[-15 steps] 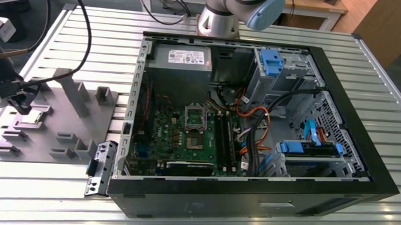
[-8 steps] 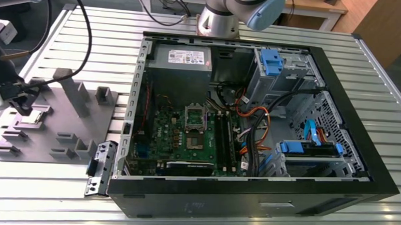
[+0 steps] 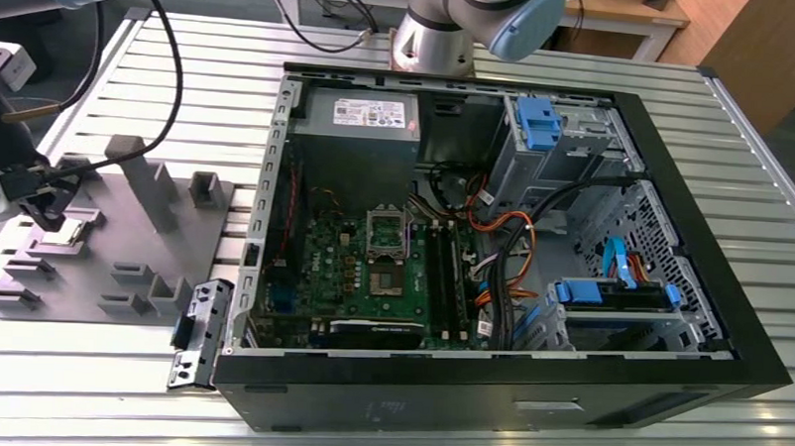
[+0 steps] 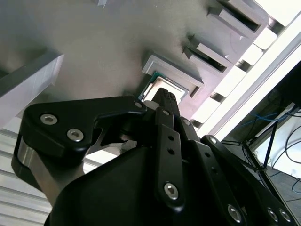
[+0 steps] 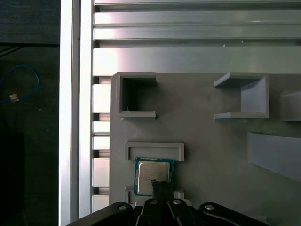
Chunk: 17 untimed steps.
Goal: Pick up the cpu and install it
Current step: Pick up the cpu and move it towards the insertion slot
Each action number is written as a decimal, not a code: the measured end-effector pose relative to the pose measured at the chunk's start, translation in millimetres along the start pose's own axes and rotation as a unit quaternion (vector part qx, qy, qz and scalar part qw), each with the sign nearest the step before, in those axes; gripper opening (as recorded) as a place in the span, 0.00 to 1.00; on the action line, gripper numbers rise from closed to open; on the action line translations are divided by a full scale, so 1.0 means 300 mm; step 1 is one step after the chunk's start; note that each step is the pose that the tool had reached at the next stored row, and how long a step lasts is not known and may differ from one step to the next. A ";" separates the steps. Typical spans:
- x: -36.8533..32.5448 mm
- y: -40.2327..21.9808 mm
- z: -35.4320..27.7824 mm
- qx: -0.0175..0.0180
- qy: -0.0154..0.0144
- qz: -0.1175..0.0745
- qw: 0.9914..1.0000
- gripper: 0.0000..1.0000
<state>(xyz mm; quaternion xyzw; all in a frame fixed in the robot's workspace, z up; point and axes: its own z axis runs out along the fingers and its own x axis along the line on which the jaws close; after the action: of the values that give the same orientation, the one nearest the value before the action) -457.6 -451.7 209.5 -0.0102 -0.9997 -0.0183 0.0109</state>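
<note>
The cpu (image 3: 64, 233) is a small silver-topped square chip lying in a recess of the grey plastic tray (image 3: 112, 258), at the exterior view's left. In both wrist views the cpu (image 5: 153, 170) (image 4: 153, 89) shows a green rim and sits flat inside its pale frame. My gripper (image 3: 41, 209) hangs just over it. Its black fingertips (image 5: 160, 184) are pressed together and reach over the chip's edge nearest the wrist, where the gripper (image 4: 164, 98) covers part of the chip. Nothing is clamped between them. The green motherboard (image 3: 356, 266) with its metal-framed socket (image 3: 386, 233) lies inside the open computer case.
The black computer case (image 3: 712, 294) lies open on the slatted metal table (image 3: 177, 86), with cables, blue drive brackets and a power supply (image 3: 362, 113) inside. Upright grey posts (image 3: 141, 169) rise from the tray near the gripper. A loose metal bracket (image 3: 198, 330) lies by the case.
</note>
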 end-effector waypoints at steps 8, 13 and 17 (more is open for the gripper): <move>0.000 0.000 0.014 0.001 0.000 0.000 1.000 0.11; 0.000 0.000 0.015 0.001 0.000 0.000 1.000 0.11; 0.000 0.000 0.015 0.001 0.000 0.000 1.000 0.17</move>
<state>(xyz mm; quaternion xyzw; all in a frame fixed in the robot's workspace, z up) -457.7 -451.6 204.9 -0.0102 -0.9997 -0.0177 0.0108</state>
